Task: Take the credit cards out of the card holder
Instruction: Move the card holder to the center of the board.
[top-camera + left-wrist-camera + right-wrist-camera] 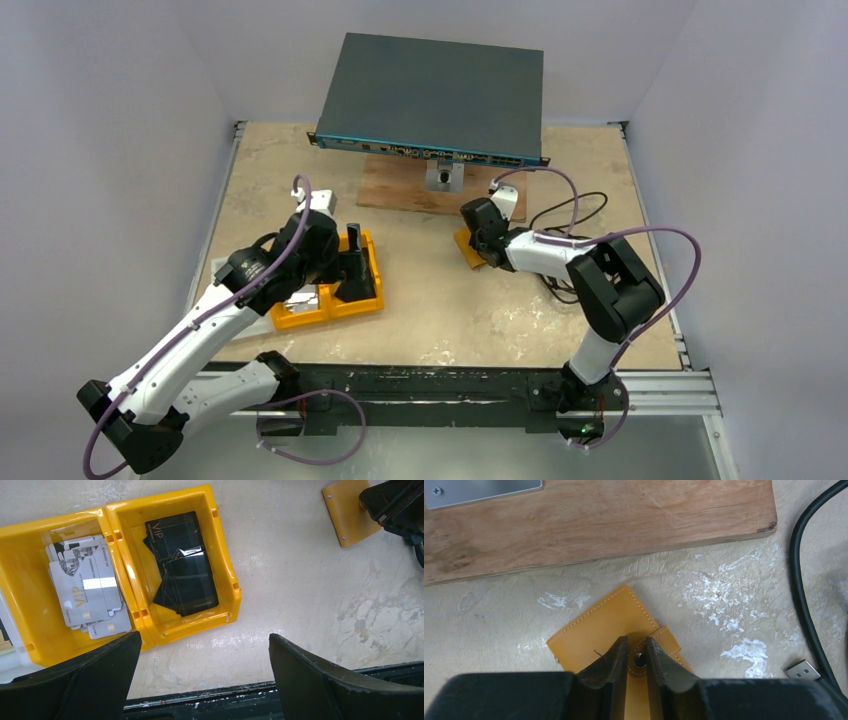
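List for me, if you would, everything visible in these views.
card holder: one, tan-orange, on the table near the wooden board
silver cards: several, grey-silver, tray's left compartment
black cards: several, black, tray's right compartment
tray: one, yellow, two compartments
wooden board: one, brown, far side of table
box: one, dark grey, raised above the board
cable: one, black, right of holder
USB plug: one, silver, beside cable
table: one, beige
left gripper: black, open, above tray
right gripper: black, jaws narrow, astride the holder's clasp
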Robot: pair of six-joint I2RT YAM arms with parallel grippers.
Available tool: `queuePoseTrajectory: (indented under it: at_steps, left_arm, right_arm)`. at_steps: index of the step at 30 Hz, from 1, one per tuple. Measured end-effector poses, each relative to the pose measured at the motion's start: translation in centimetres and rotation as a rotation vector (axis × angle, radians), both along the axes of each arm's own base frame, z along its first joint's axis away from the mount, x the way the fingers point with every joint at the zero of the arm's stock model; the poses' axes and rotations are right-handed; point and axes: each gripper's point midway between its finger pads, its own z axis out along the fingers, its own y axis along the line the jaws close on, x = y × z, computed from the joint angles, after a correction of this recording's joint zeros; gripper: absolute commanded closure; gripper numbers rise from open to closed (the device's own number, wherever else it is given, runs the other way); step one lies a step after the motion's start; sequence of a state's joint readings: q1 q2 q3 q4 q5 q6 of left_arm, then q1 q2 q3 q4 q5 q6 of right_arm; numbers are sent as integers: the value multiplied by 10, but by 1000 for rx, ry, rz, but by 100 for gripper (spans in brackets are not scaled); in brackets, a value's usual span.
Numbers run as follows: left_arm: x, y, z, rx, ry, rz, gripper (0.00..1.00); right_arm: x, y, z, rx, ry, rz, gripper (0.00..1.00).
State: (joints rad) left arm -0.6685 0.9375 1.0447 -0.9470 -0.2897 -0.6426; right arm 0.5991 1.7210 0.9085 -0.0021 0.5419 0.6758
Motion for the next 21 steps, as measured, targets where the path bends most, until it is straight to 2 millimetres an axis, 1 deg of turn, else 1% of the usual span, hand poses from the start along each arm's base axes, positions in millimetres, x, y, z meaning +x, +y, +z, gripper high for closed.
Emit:
queuePoseTrajectory:
  at_steps: [5, 9, 13, 15, 17, 19, 21]
  left_arm:
    - [-1, -2, -4, -2, 13, -6, 0]
    - [-1, -6, -10, -11, 28, -13, 1]
    - [-2, -12, -20, -30, 59, -16, 1]
    - [-4, -13, -27, -30, 78, -19, 1]
    - [-5, -15, -31, -36, 91, -20, 1]
    - [-6, -17, -34, -48, 101, -17, 1]
    - [-8, -19, -36, -56, 109, -23, 1]
  right_arm:
    - [-14, 10, -1, -1, 15, -4, 94]
    - [-40, 28, -2, 31, 47, 42, 98]
    - [-72, 42, -2, 79, 98, 86, 96]
    - [-85, 46, -2, 94, 118, 104, 84]
    - [-95, 51, -2, 103, 133, 120, 75]
    - [-103, 53, -1, 99, 144, 134, 70]
    - [-106, 53, -1, 88, 150, 140, 70]
